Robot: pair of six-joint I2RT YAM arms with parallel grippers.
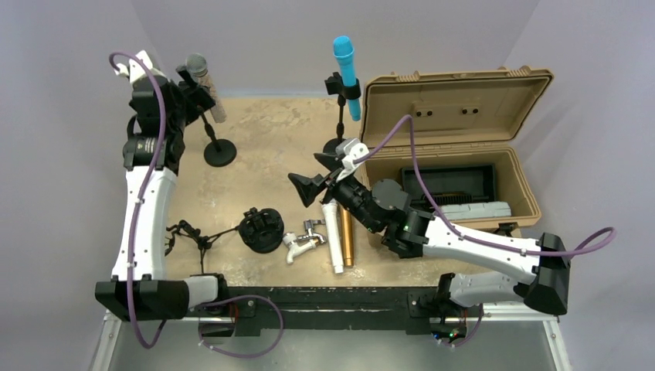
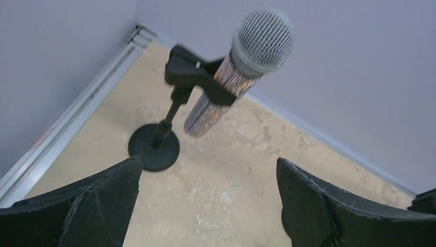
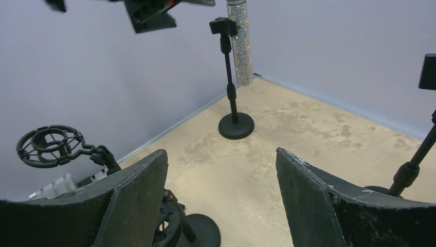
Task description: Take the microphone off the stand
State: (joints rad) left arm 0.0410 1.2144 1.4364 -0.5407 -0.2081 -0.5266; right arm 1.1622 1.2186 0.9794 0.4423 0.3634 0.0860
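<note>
Now you're at the reach step: the left gripper, jaws spread and empty, faces the glittery silver mesh-headed microphone clipped in its black round-based stand at the far-left corner of the counter, so next you likely advance and close around its body.

Legible text: none in any of the three views.
Glitter microphone: no lettering can be read on its barrel or grille.
Blue microphone: too small to make out any marking.
Tan case, at the far right corner: no label can be read on its lid or walls.
</note>
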